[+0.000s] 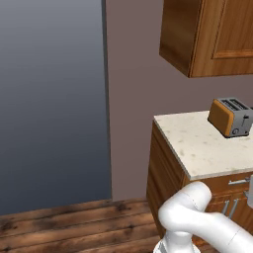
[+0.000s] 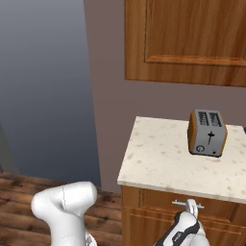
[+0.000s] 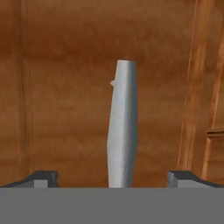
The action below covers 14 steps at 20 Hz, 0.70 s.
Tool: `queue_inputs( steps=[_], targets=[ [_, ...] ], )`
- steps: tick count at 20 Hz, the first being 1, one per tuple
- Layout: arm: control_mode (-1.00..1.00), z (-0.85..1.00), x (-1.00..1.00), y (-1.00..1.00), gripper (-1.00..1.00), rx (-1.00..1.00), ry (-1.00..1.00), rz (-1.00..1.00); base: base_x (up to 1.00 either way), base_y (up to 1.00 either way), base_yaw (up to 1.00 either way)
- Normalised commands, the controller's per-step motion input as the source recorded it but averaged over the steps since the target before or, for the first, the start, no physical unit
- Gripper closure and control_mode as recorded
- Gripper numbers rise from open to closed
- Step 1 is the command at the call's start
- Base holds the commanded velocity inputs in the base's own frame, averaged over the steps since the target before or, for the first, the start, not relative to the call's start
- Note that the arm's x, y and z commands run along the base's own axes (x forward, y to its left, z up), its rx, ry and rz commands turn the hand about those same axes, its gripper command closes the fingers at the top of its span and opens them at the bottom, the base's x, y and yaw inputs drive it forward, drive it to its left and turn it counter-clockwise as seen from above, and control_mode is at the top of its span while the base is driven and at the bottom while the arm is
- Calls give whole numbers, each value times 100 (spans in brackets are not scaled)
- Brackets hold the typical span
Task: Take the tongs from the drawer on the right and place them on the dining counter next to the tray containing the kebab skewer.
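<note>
Directly before the brown wood front of the drawer (image 2: 192, 204), the gripper (image 3: 112, 177) stands with its jaws spread wide, one dark tip on each side of the silver bar handle (image 3: 121, 127), gripping nothing. In the right base view the gripper sits at the handle, just under the counter edge. A toaster (image 2: 207, 132) stands on the speckled countertop (image 2: 158, 158) above; wooden wall cabinets (image 2: 185, 38) hang overhead

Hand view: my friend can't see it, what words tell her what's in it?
The drawer's silver bar handle stands close up against its brown wood front, centred between the open hand's two dark fingertips.
</note>
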Motion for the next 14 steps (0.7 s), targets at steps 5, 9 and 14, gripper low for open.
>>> queue_inputs(
  steps=[5,9,14],
  targets=[
    [-100,-22,22,-21,-100,3,-2,0,0,0,0],
    [-100,-16,27,-20,-100,3,0,0,0,0,0],
    [-100,-21,27,-16,-100,2,0,0,0,0,0]
  ],
)
